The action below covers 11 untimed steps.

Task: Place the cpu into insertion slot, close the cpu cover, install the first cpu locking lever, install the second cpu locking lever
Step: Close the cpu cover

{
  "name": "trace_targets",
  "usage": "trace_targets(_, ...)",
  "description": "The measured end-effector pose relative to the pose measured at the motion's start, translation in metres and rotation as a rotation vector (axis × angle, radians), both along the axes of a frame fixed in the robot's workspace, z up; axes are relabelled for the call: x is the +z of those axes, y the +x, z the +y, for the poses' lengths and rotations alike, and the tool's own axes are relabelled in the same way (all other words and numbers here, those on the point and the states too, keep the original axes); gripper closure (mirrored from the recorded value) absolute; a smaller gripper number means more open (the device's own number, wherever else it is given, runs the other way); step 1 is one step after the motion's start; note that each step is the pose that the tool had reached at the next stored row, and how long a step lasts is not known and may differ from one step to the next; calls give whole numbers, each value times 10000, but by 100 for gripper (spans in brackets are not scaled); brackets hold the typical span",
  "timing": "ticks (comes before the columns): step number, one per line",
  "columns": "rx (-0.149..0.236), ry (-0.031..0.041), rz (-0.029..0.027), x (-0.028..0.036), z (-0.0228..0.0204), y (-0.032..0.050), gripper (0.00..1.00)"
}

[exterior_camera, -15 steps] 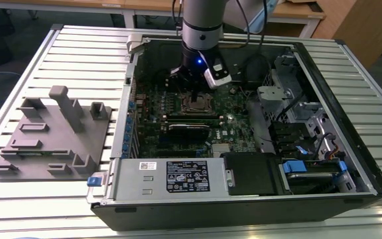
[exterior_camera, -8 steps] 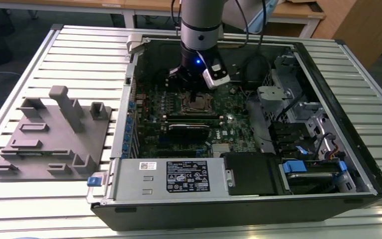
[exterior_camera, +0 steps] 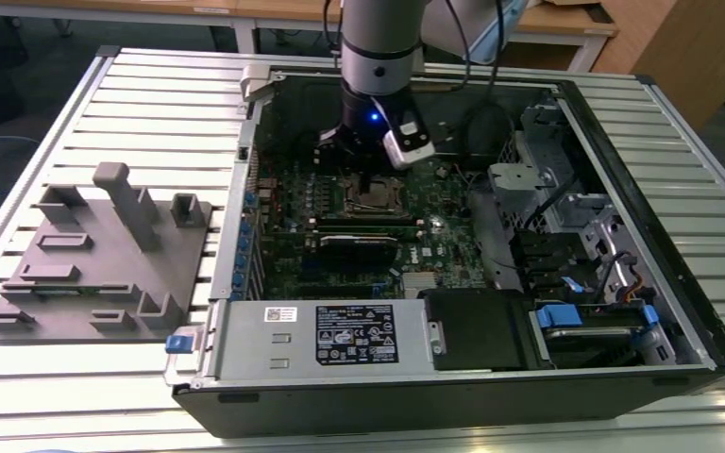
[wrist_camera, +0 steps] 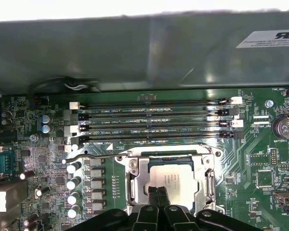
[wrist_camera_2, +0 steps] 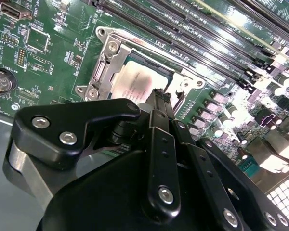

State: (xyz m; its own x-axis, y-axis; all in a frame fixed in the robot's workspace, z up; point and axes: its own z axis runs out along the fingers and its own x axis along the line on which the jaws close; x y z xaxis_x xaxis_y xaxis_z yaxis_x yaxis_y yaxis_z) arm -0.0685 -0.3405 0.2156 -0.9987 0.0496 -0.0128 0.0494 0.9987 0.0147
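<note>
So here's where I'm at: the chip (wrist_camera: pixel 176 180) is already sitting in the socket (exterior_camera: pixel 369 193), and the cover (wrist_camera: pixel 139 175) looks like it's lying flat around it, with the chip's grey top showing through the window. My claw (wrist_camera: pixel 157 195) is pinched closed with nothing in it. The fingertips hang right over the edge of the socket that faces away from the memory slots (wrist_camera: pixel 154 120), and I honestly can't tell if they're touching the cover or just above it. In the second wrist view the tips (wrist_camera_2: pixel 160 96) are over that same edge, just beside the chip (wrist_camera_2: pixel 137 79). On the memory-slot side of the socket a thin wire lever (wrist_camera: pixel 89 155) runs along the frame, its bent end poking out past the socket corner. Can't tell whether it's hooked down or loose. My guess is that placing the chip is done, the cover is down or nearly, and the first lever is the job in hand. I reckon that calls for closed tips pressing on a lever's bent end, pushing it down and sideways under its catch, without scraping the motherboard (wrist_camera: pixel 260 159) around the socket.
</note>
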Motion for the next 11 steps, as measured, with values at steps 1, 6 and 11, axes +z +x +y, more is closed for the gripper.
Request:
trace_targets(1, 0, -1, 1, -1, 0, -4, 89)
trace_targets(6, 0, -1, 1, -12, 0, -31, 89)
trace_targets(11, 1, -2, 2, -24, -5, -45, 89)
